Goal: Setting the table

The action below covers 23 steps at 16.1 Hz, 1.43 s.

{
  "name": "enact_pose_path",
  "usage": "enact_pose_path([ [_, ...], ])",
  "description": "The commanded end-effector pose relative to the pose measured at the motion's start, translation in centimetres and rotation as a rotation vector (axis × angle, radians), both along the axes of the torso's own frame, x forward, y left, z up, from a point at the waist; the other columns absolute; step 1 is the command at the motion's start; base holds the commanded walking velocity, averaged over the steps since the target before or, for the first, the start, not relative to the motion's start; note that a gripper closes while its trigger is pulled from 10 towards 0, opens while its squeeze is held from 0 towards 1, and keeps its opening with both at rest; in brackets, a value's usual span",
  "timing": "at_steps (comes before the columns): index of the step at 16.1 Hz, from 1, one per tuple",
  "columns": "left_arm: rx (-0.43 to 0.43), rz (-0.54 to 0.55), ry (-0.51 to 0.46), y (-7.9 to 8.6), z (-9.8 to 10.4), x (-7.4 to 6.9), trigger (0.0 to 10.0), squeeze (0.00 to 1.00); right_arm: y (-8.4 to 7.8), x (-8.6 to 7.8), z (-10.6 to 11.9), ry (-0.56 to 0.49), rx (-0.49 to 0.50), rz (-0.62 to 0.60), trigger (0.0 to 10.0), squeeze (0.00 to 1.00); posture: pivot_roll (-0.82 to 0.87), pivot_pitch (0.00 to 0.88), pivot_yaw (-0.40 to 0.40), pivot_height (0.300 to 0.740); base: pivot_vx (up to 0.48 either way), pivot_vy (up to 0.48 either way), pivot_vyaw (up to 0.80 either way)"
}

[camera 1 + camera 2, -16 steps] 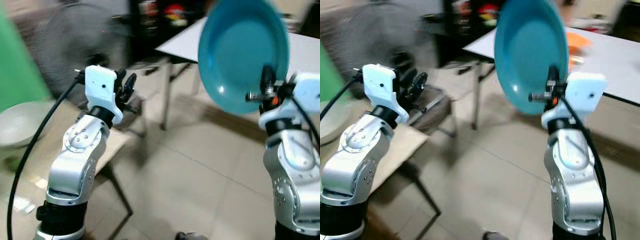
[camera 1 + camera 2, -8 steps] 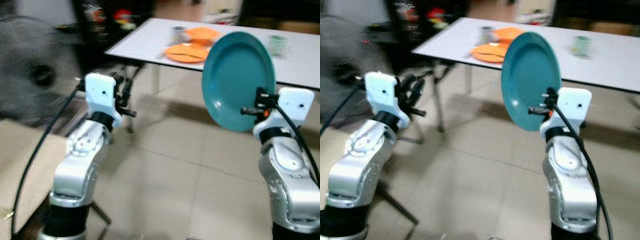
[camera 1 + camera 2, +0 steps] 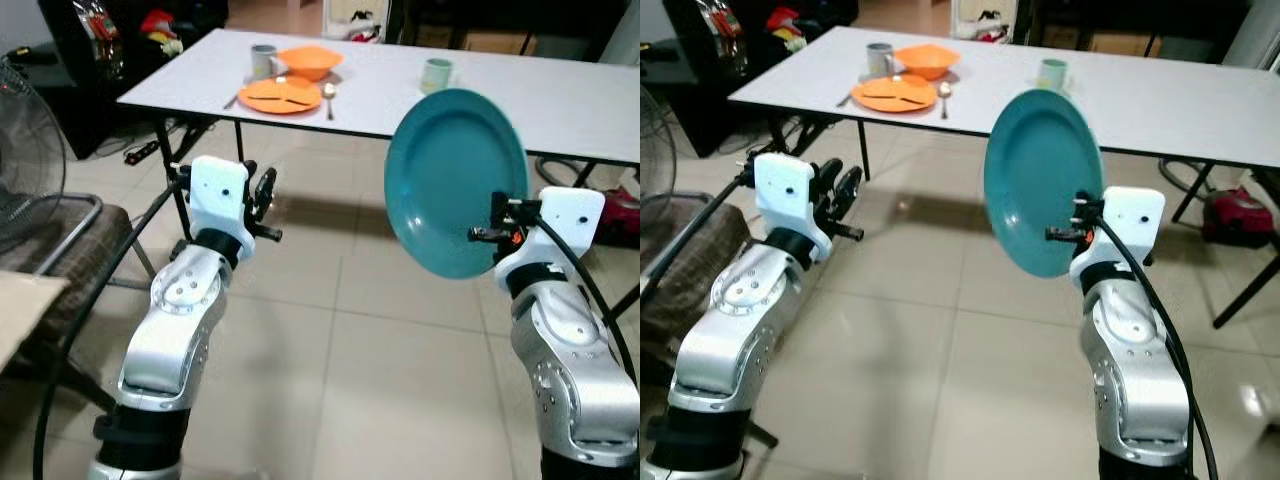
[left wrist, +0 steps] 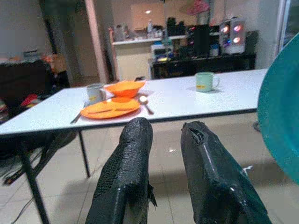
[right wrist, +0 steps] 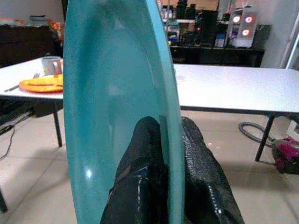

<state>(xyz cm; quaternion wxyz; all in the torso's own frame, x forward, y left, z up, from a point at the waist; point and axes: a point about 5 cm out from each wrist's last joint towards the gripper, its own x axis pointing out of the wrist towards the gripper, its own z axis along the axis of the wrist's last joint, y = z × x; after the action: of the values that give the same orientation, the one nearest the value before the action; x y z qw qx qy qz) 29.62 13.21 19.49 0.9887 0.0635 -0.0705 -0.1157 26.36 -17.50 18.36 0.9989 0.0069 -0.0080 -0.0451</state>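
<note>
the right pincer (image 5: pixel 161 154) is clenched on the rim of a teal plate (image 3: pixel 455 180), holding it upright above the floor, short of the white desk (image 3: pixel 560 100). the left pincer (image 4: pixel 163 140), slightly parted, grasps nothing.

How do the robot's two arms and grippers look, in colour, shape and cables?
Both arms are rounded silver metal segments with screwed round joint covers and black bases. Each wrist carries a boxy white housing with a small dark dot. A black cable loops along each arm. The left gripper and the right gripper each have two thick black fingers with a textured, rubbery surface.
</note>
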Motion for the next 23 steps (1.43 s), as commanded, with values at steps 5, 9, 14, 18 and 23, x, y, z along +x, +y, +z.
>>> enact_pose_path([
  [5, 0.046, -0.013, 0.036, 0.6, -1.3, 0.1, 10.0, 0.0, 0.6, 0.3, -0.2, 0.013, 0.024, 0.006, 10.0, 0.0, 0.06, 0.0, 0.002, 0.74, 0.0, 0.0, -0.38],
  [9, 0.066, -0.039, 0.052, 0.2, -1.7, 0.4, 10.0, 0.0, 0.3, 0.7, 0.0, 0.008, 0.031, -0.006, 10.0, 0.0, 0.05, 0.0, 0.004, 0.74, 0.063, 0.0, -0.4],
  [14, 0.059, -0.07, 0.068, 0.0, -2.2, 0.4, 10.0, 0.0, 0.2, 0.4, 0.2, -0.003, 0.029, -0.019, 10.0, 0.0, 0.02, 0.0, 0.027, 0.74, 0.315, 0.0, -0.28],
  [18, 0.059, -0.079, 0.067, 0.0, -2.2, 0.4, 10.0, 0.0, 0.0, 0.3, 0.2, -0.005, 0.033, -0.026, 10.0, 0.0, 0.02, 0.0, 0.029, 0.74, 0.351, 0.0, -0.8],
  [23, 0.053, -0.089, 0.067, -0.4, -2.2, 0.3, 10.0, 0.0, -0.1, 0.1, 0.4, -0.011, 0.033, -0.026, 10.0, 0.0, 0.01, 0.0, 0.037, 0.74, 0.371, 0.0, -0.43],
])
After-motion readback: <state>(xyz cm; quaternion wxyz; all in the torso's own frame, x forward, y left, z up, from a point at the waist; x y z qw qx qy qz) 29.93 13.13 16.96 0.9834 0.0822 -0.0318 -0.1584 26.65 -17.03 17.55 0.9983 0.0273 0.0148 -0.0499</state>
